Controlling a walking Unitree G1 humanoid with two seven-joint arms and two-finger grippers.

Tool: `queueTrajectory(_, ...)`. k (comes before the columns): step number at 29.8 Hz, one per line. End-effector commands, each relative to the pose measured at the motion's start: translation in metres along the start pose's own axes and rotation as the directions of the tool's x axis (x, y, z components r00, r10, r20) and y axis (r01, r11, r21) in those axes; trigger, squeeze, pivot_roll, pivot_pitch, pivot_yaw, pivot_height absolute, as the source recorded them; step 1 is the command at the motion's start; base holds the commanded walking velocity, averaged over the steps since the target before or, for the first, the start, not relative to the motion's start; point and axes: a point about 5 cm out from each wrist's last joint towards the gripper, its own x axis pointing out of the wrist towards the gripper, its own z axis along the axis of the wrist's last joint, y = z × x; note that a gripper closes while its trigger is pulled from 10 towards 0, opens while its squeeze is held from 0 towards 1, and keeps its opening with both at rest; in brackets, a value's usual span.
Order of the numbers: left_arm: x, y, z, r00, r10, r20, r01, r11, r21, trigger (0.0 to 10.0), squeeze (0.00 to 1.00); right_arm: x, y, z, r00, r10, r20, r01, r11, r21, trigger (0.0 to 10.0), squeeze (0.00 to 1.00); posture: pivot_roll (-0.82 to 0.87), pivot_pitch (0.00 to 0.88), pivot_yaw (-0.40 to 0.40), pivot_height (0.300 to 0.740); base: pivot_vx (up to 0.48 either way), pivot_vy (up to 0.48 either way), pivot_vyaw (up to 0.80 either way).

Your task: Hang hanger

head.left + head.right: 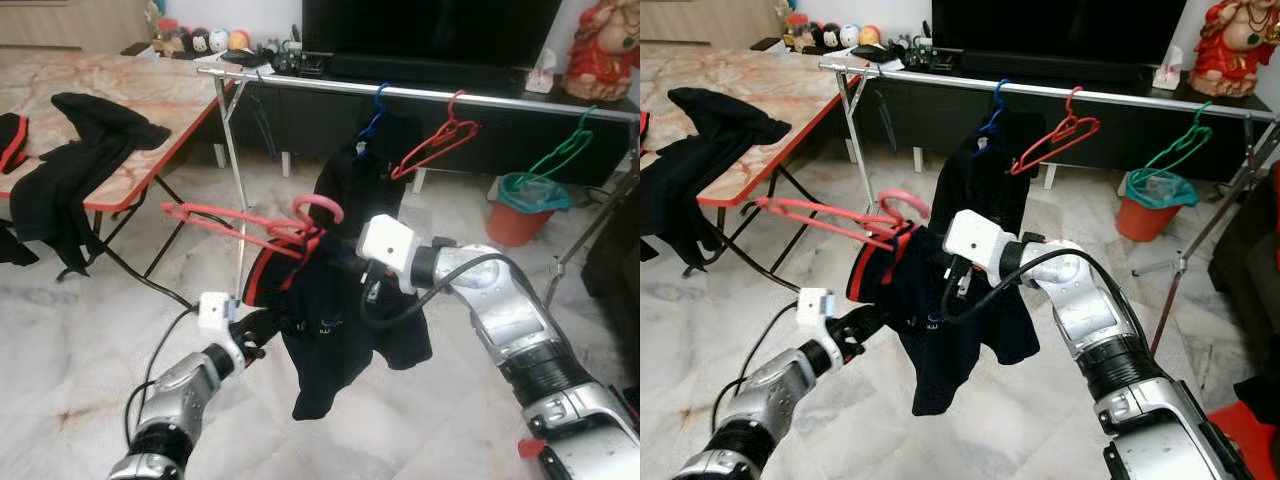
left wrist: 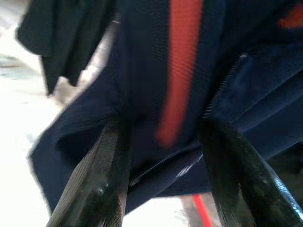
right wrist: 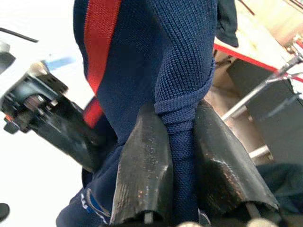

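Observation:
A navy shirt (image 1: 340,330) with a red stripe, a pink hanger (image 1: 240,222) only partly in it, is held up in front of the clothes rail (image 1: 420,95). The hanger's hook (image 1: 320,208) points up beside the shirt's collar. My right gripper (image 3: 182,127) is shut on a bunched fold of the navy knit fabric near the collar. My left gripper (image 1: 265,325) reaches to the shirt's upper left side. In the left wrist view its fingers (image 2: 106,161) stand apart, with the navy cloth lying just past them.
On the rail hang a blue hanger (image 1: 378,105) with a black garment, a red hanger (image 1: 440,140) and a green hanger (image 1: 560,155). A folding table (image 1: 130,90) with black clothes (image 1: 80,150) stands left. An orange bin (image 1: 520,210) sits behind the rail.

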Motion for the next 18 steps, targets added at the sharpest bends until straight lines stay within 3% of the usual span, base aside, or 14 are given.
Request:
queueTrajectory(1, -0.002, 0.003, -0.001, 1.000, 0.006, -0.009, -0.006, 1.000, -0.002, 10.0, 0.00, -0.002, -0.004, 0.009, 0.999, -0.009, 0.036, 0.009, 1.000, -0.018, 0.0, 0.00, 0.01, 0.000, 0.000, 0.740, 0.000, 0.000, 0.00)
queueTrajectory(10, -0.003, 0.005, -0.001, 1.000, 0.005, -0.011, -0.005, 1.000, 0.005, 10.0, 0.00, -0.004, -0.003, 0.009, 0.999, -0.001, 0.033, 0.001, 1.000, -0.017, 0.0, 0.00, 0.02, 0.000, 0.001, 0.740, 0.000, 0.000, 0.00)
queueTrajectory(18, -0.017, 0.022, -0.001, 0.991, 0.135, 0.003, -0.135, 0.990, 0.038, 10.0, 0.00, -0.005, -0.004, 0.009, 1.000, -0.004, 0.027, 0.005, 1.000, -0.020, 0.0, 0.00, 0.02, 0.000, 0.002, 0.740, 0.000, 0.000, 0.00)
